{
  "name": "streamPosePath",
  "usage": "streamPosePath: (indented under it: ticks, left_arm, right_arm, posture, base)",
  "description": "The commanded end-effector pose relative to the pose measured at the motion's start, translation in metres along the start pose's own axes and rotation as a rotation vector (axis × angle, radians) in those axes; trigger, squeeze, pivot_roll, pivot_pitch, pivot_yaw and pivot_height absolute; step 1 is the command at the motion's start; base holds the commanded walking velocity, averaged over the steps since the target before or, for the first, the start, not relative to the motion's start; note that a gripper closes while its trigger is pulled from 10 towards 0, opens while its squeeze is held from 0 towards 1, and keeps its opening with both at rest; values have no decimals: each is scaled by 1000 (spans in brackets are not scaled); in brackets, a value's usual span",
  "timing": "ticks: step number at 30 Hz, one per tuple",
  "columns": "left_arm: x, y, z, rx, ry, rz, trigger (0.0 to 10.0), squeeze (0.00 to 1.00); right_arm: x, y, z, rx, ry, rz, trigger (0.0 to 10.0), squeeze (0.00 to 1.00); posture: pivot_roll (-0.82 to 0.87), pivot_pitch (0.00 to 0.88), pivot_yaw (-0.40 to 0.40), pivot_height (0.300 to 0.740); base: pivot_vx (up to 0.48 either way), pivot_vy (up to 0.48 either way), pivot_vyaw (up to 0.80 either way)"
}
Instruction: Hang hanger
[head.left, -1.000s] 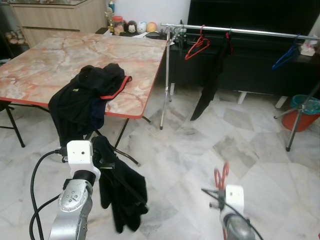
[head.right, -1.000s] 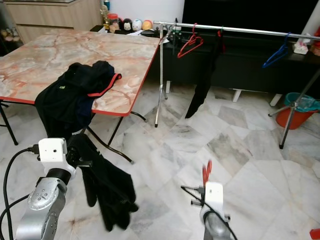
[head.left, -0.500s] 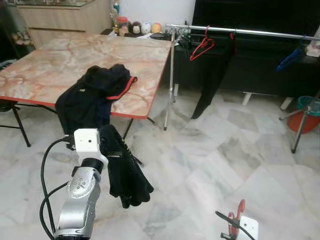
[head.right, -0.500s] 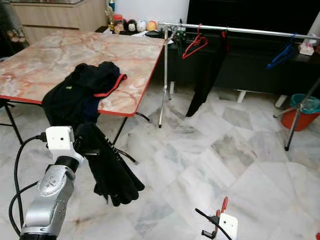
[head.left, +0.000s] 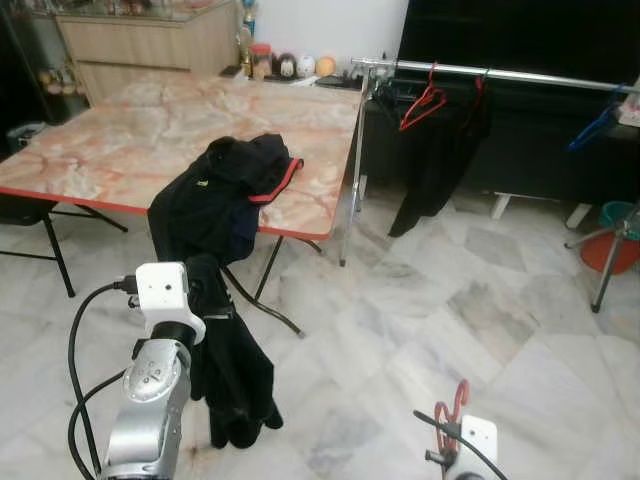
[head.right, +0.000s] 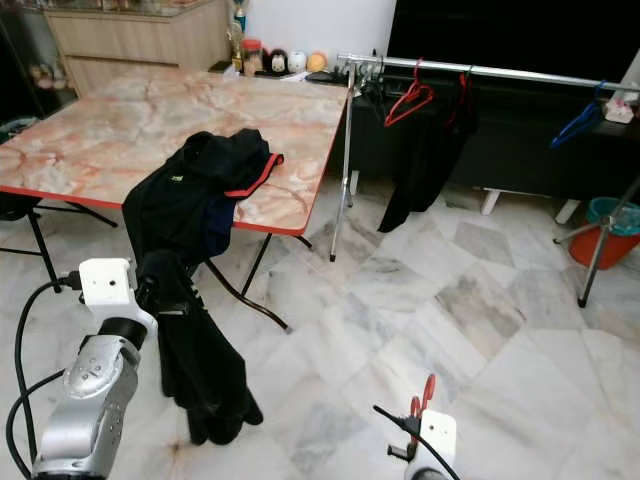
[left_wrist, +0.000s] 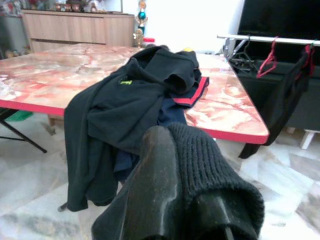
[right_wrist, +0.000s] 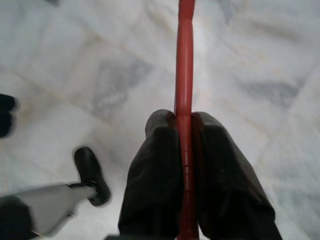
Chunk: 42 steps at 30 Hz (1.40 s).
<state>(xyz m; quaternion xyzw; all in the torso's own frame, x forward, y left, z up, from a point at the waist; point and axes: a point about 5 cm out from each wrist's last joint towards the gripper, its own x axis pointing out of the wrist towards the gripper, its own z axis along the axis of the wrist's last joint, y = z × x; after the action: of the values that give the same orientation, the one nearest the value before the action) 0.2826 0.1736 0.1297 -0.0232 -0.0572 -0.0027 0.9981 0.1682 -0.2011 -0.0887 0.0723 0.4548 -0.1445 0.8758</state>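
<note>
A robot stands on a pale marble floor, well apart from a metal clothes rail across the room. Its right gripper is clamped tight on a red hanger, the thin red bar pinched between the two black fingers; from the head camera the hanger's hook sticks up low at the robot's right. Its left gripper holds a black knitted garment, which wraps over the fingers and dangles nearly to the floor. Whether those fingers are pressed together under the cloth cannot be made out. The rail already carries another red hanger, a hanging black garment and a blue hanger further along. A marble-topped table beside the robot's left bears a heap of dark clothes spilling over its edge. Likely risks: the hanger is gripped on a narrow bar, so it could twist or slip while the robot walks; the dangling garment could drag, snag on the table legs or slide off; and the hook could miss the rail or knock the hangers already there. As for containers, a teal bucket with an orange base stands by the far stand leg, its contents not visible, and small jars sit at the table's far end, too small to read.
</note>
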Motion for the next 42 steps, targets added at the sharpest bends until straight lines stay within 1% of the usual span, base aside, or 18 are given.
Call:
streamPosePath:
  ticks: [1, 10, 16, 23, 42]
  left_arm:
    - [3, 3, 9, 16, -35, 0, 10000, 0]
    - [2, 1, 9, 12, -35, 1, 10000, 0]
    - [3, 0, 9, 10, -38, -1, 10000, 0]
    - [3, 2, 11, 14, -46, 6, 10000, 0]
    - [5, 0, 13, 21, -55, -5, 10000, 0]
  right_arm:
    - [0, 4, 0, 4, 4, 9, 10000, 0]
    - [0, 5, 2, -4, 0, 22, 10000, 0]
    - [1, 5, 4, 12, -4, 21, 10000, 0]
    - [1, 10, 3, -4, 6, 47, 10000, 0]
    - [1, 11, 5, -15, 4, 58, 10000, 0]
  posture:
    - [98, 0, -1, 740]
    - [94, 0, -9, 740]
    - [90, 0, -3, 740]
    - [119, 0, -13, 740]
    - [135, 0, -18, 740]
  base:
    - [0, 337, 0]
    - [0, 338, 0]
    - [0, 336, 0]
    - [0, 339, -588]
    - [0, 338, 0]
